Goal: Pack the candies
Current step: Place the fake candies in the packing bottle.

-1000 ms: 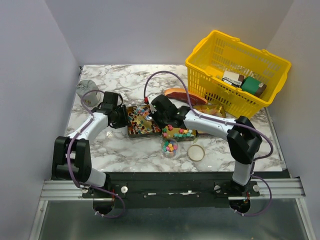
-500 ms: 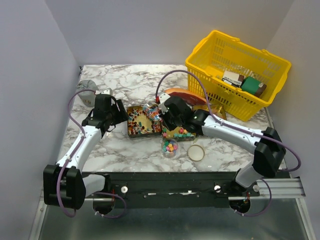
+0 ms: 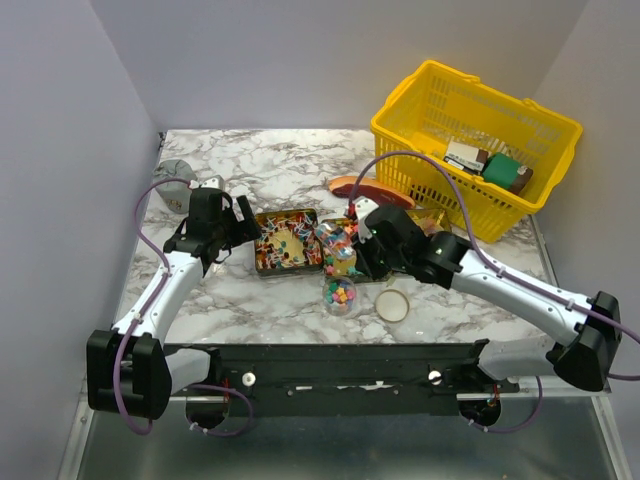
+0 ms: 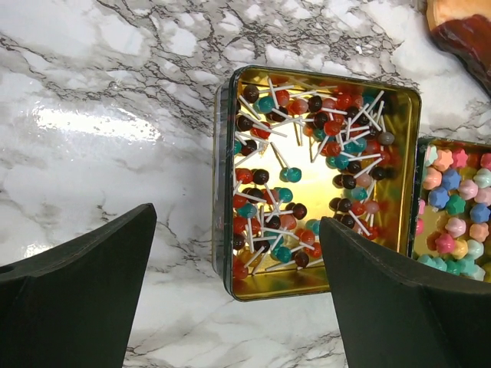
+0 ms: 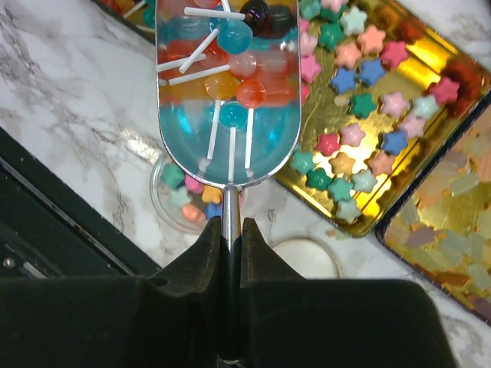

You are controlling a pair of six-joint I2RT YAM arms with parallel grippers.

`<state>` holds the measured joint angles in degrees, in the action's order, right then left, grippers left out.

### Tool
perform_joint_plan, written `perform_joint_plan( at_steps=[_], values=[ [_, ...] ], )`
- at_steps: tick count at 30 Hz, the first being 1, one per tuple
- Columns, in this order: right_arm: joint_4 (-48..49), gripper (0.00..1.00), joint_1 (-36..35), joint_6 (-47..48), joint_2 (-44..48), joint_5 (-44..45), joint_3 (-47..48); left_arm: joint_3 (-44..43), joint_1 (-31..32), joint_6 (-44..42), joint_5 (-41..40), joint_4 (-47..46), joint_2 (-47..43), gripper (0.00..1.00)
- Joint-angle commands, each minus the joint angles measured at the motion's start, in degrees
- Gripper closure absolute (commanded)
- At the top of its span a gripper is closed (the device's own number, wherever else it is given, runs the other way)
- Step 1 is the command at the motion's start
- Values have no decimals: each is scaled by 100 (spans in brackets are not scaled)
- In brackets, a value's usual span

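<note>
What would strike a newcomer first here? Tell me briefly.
The yellow basket at the far right corner. Mid-table, gold tins of lollipops and pastel stars gleam. The right jaws pinch a scoop loaded with lollipops close above the tins.

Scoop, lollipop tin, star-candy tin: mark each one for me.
scoop (image 5: 270, 146): right wrist view, on the bare metal of its bowl.
lollipop tin (image 4: 223, 230): left wrist view, on its left wall.
star-candy tin (image 5: 420, 70): right wrist view, on a bare patch of its gold floor.
</note>
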<state>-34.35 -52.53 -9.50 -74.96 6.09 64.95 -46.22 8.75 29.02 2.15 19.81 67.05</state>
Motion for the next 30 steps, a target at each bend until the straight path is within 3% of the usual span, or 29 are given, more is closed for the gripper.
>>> perform_joint_plan(
  at_steps=[1,12,30],
  values=[
    [-713,99,-46,-368,438,-300,-403,7,12,34,-75,-74,1,1],
    [-1978,99,-275,-773,711,-1101,-272,-19,12,25,13,-65,107,1],
    [-2603,99,-363,-764,641,-1400,-457,-54,12,8,-31,-57,124,1]
  ],
)
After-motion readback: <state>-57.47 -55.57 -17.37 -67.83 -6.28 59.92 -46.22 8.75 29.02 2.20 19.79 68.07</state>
